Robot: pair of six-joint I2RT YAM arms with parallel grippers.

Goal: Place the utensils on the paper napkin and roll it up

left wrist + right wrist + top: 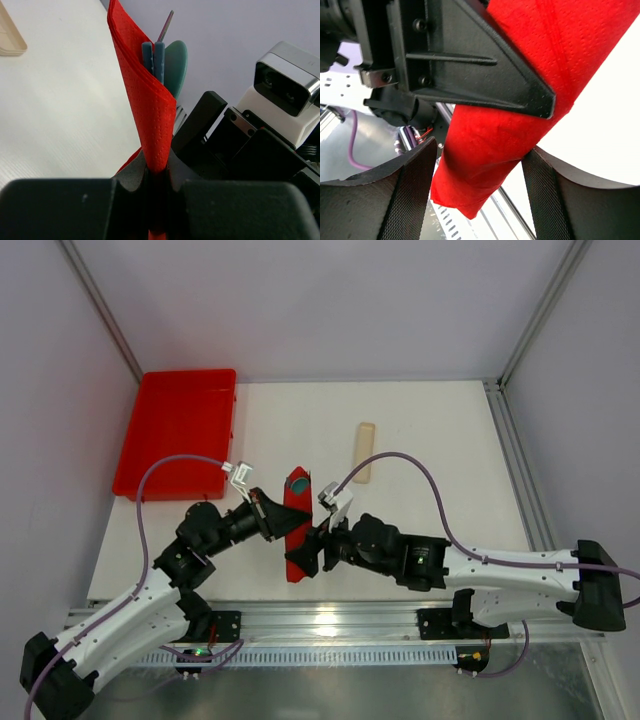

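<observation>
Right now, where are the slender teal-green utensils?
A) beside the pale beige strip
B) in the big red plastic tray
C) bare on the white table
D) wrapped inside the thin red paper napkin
D: the teal-green utensils stick out of the folded red paper napkin, pinched in the shut left gripper.

Paper napkin (150, 115) bright red with fine dotted emboss, utensils (172, 62) teal-green, tray (178, 430) glossy red, oblong strip (364, 450) pale beige, bench (430, 430) off-white, left gripper (157, 175) matt black, right gripper (477, 190) black with cross-hatched pads (410, 195), cables (395, 454) purple, arm links (520, 565) white with black joints.
</observation>
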